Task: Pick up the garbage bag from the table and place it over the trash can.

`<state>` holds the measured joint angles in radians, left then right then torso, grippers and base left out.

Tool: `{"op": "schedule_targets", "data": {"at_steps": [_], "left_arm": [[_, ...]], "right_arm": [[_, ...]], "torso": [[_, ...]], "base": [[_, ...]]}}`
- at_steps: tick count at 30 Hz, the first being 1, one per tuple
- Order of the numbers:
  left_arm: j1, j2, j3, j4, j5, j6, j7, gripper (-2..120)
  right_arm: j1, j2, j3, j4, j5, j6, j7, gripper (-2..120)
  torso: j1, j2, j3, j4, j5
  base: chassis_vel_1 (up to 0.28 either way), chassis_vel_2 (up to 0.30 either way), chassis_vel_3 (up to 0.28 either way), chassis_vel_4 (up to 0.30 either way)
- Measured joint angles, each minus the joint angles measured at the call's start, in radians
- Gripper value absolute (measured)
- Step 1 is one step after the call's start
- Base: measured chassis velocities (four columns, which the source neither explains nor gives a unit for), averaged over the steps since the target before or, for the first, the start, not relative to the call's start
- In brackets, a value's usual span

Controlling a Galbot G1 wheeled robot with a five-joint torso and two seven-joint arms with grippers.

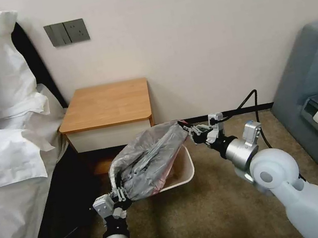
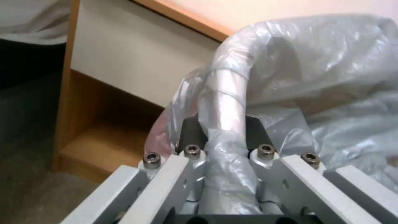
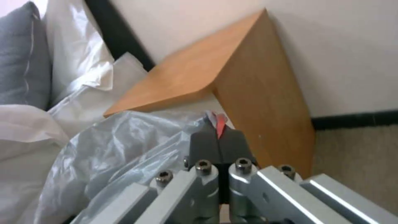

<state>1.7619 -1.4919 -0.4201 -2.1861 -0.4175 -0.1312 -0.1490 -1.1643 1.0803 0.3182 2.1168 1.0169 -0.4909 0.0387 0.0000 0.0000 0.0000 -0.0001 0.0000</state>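
The garbage bag (image 1: 150,161) is a crinkly grey sheet stretched between both grippers, draped over most of the trash can (image 1: 185,171). The can's pale rim and inner wall show at the bag's right side. It stands on the carpet just in front of the table (image 1: 107,103). My left gripper (image 1: 117,191) is shut on the garbage bag (image 2: 290,62) at its near left end. A pale rolled edge wrapped in plastic sits between the fingers of the left gripper (image 2: 226,133). My right gripper (image 1: 188,129) is shut on the bag's pinkish edge (image 3: 219,124) at the far right end.
A bed with white pillows (image 1: 4,120) borders the left side, close to my left arm. A grey sofa (image 1: 315,80) stands at the right. The wall runs behind the table (image 3: 186,71). Open carpet (image 1: 208,216) lies in front of the can.
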Motion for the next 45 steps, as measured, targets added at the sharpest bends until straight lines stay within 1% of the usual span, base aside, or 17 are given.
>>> {"op": "schedule_targets", "data": {"at_steps": [1, 4, 6, 9, 10, 12, 16, 19, 20, 22, 23, 24, 25, 36, 40, 45], "left_arm": [[0.0, 0.0, 0.0, 0.0, 0.0, 0.0, 0.0, 9], [-0.009, 0.001, -0.029, -0.001, -0.057, -0.001, 0.037, 9], [-0.01, 0.001, -0.032, -0.001, -0.062, -0.001, 0.038, 9], [-0.016, 0.002, -0.058, -0.008, -0.134, 0.011, 0.054, 9], [-0.016, 0.002, -0.058, -0.008, -0.134, 0.011, 0.054, 9], [-0.018, 0.003, -0.065, -0.023, -0.193, 0.035, 0.06, 9], [-0.018, 0.003, -0.074, -0.032, -0.236, 0.058, 0.069, 9], [-0.017, 0.005, -0.08, -0.037, -0.263, 0.073, 0.078, 9], [-0.016, 0.006, -0.085, -0.042, -0.284, 0.086, 0.081, 9], [-0.014, 0.007, -0.092, -0.048, -0.306, 0.099, 0.084, 9], [-0.014, 0.007, -0.092, -0.048, -0.306, 0.099, 0.084, 9], [-0.014, 0.007, -0.097, -0.05, -0.317, 0.107, 0.085, 9], [-0.015, 0.006, -0.1, -0.051, -0.323, 0.114, 0.085, 9], [-0.023, 0.005, -0.105, -0.051, -0.325, 0.129, 0.085, 9], [-0.022, 0.005, -0.108, -0.051, -0.329, 0.134, 0.084, 9], [-0.021, 0.005, -0.119, -0.056, -0.364, 0.152, 0.084, 9]], "right_arm": [[0.0, 0.0, 0.0, 0.0, 0.0, 0.0, 0.0, 0], [-0.039, -0.002, 0.032, 0.005, 0.038, -0.011, 0.0, 0], [-0.043, -0.002, 0.034, 0.006, 0.041, -0.012, 0.0, 0], [-0.106, -0.001, 0.065, 0.038, 0.076, -0.017, -0.012, 0], [-0.106, -0.001, 0.065, 0.038, 0.076, -0.017, -0.012, 0], [-0.142, 0.005, 0.068, 0.048, 0.073, -0.017, -0.035, 0], [-0.165, 0.018, 0.065, 0.059, 0.072, -0.016, -0.049, 0], [-0.17, 0.028, 0.06, 0.057, 0.06, -0.015, -0.064, 3], [-0.17, 0.036, 0.057, 0.048, 0.044, -0.012, -0.075, 8], [-0.168, 0.044, 0.049, 0.034, 0.017, -0.002, -0.083, 10], [-0.168, 0.044, 0.049, 0.034, 0.017, -0.002, -0.083, 10], [-0.169, 0.05, 0.042, 0.024, -0.003, 0.005, -0.088, 3], [-0.17, 0.055, 0.037, 0.019, -0.02, 0.009, -0.093, 0], [-0.179, 0.073, 0.023, -0.022, -0.083, 0.032, -0.117, 0], [-0.179, 0.073, 0.024, -0.047, -0.123, 0.05, -0.136, 0], [-0.176, 0.076, 0.023, -0.075, -0.178, 0.086, -0.182, 0]], "torso": [[0.0, 0.0, 0.0, 0.0, 0.0], [0.0, 0.0, 0.0, -0.0001, 0.0], [0.0, 0.0, 0.0, 0.0, 0.0], [0.0, 0.0, 0.0, 0.0, -0.0001], [0.0, 0.0, 0.0, 0.0, -0.0001], [0.0, 0.0, 0.0, 0.0, 0.0], [0.0, 0.0, 0.0, 0.0, -0.0001], [0.0, 0.0, 0.0, 0.0001, -0.0001], [0.0, 0.0, 0.0, 0.0, -0.0001], [0.0, 0.0, 0.0, 0.0001, 0.0], [0.0, 0.0, 0.0, 0.0001, 0.0], [0.0, 0.0, 0.0, 0.0001, 0.0], [0.0, 0.0, 0.0, 0.0001, 0.0], [0.0, 0.0, 0.0, 0.0001, 0.0], [0.0, 0.0, 0.0, 0.0001, 0.0], [0.0, 0.0, 0.0, 0.0, 0.0]], "base": [[0.0, 0.0, 0.0, 0.0], [0.0, 0.0, 0.0, 0.0], [0.0, 0.0, 0.0, 0.0], [0.0, 0.0, 0.0, 0.0], [0.0, 0.0, 0.0, 0.0], [0.0, 0.0, 0.0, 0.0], [0.0, 0.0, 0.0, 0.0], [0.0, 0.0, 0.0, 0.0], [0.0, 0.0, 0.0, 0.0], [0.0, 0.0, 0.0, 0.0], [0.0, 0.0, 0.0, 0.0], [0.0, 0.0, 0.0, 0.0], [0.0, 0.0, 0.0, 0.0], [0.0, 0.0, 0.0, 0.0], [0.0, 0.0, 0.0, 0.0], [0.0, 0.0, 0.0, 0.0]]}}
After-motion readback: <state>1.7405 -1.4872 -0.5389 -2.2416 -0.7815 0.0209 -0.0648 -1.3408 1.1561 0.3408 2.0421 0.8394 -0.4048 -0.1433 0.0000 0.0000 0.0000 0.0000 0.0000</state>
